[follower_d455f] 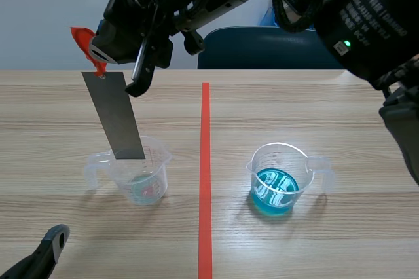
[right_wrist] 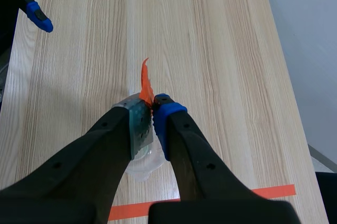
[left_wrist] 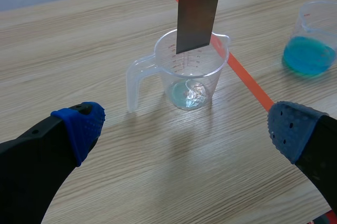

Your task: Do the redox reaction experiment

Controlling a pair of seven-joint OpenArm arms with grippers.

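The right gripper (right_wrist: 152,112) pinches the orange-red tag (follower_d455f: 84,39) atop a flat grey metal strip (follower_d455f: 122,118), hanging its lower end at the mouth of the clear plastic measuring cup (follower_d455f: 163,159), evidently for dipping. The left gripper (left_wrist: 184,126) sits low, fingers spread.

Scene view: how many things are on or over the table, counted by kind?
Clear plastic measuring cups: 2
Grey flat metal strip with an orange-red tag, held by the right claw: 1
Total: 3
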